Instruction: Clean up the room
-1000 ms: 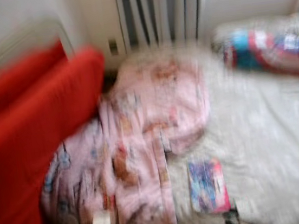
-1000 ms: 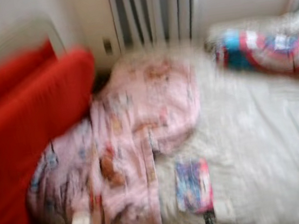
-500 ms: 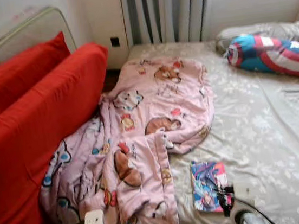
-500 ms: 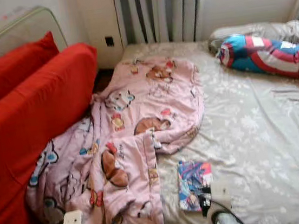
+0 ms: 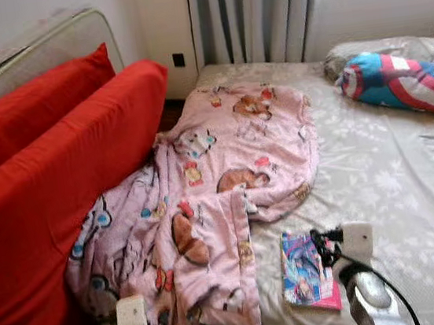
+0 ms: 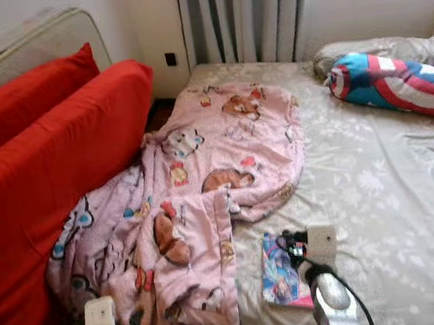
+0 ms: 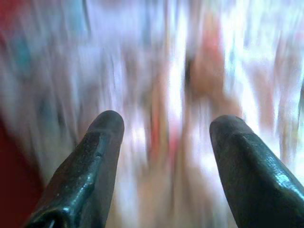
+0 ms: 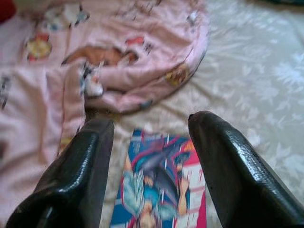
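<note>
A crumpled pink cartoon blanket (image 5: 210, 171) lies across the left half of the bed. Beside its near edge a book with a colourful cover (image 5: 304, 278) lies flat on the beige sheet (image 5: 393, 180). My right gripper (image 8: 149, 123) is open and hovers well above the book (image 8: 159, 194), its arm (image 5: 365, 287) rising at the book's right edge. My left gripper (image 7: 166, 121) is open too, over the blurred pink blanket (image 7: 180, 71). Its arm (image 5: 132, 323) stands at the blanket's near corner.
Two big red cushions (image 5: 52, 175) lean along the left side against a headboard (image 5: 44, 41). A long blue, red and white shield pillow (image 5: 397, 81) lies at the far right. Grey curtains (image 5: 254, 15) and a wall socket (image 5: 178, 59) are behind the bed.
The head view was blurred and has steadied and shifted a little. My right arm has come up further into view beside the book. The left arm has also moved up.
</note>
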`<state>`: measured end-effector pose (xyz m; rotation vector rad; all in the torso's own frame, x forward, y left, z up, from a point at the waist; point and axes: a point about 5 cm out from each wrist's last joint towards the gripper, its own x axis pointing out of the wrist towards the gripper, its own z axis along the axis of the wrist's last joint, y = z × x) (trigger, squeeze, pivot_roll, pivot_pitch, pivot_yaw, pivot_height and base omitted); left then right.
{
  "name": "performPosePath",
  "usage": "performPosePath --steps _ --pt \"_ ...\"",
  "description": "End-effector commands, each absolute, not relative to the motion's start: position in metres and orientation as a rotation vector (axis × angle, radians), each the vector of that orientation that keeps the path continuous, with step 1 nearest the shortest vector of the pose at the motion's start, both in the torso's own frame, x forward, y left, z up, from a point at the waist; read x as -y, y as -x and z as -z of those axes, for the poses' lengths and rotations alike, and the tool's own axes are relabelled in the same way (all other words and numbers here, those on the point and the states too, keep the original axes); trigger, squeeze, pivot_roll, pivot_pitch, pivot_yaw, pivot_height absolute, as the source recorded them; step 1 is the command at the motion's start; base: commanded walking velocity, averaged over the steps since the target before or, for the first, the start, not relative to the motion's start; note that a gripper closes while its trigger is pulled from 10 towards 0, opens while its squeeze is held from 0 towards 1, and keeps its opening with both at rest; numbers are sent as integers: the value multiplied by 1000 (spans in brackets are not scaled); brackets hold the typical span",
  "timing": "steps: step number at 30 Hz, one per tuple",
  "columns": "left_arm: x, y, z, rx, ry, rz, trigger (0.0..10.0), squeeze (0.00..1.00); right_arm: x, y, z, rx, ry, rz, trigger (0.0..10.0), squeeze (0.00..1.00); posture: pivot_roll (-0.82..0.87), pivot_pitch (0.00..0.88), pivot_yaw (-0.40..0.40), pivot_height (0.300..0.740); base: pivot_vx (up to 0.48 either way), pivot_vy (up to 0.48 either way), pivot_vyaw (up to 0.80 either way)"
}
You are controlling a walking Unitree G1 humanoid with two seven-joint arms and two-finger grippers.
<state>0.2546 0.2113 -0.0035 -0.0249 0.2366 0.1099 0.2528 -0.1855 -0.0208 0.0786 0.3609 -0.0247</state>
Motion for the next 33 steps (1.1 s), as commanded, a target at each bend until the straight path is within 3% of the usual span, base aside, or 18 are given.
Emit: performPosePath --steps 1,29,33 --pt "-212 -262 -13 -137 0 -90 10000 0 189 -252 19 -339 -76 31 10000 0 -99 8 -20 740 0 0 0" --pt "-197 -256 -13 -144 50 -22 10000 0 197 -258 13 -314 -65 72 10000 0 -113 0 -5 740 0 0 0" --pt "-196 -255 -11 -154 49 -18 10000 0 196 -258 13 -327 -53 57 10000 0 -108 0 -9 700 0 0 0"
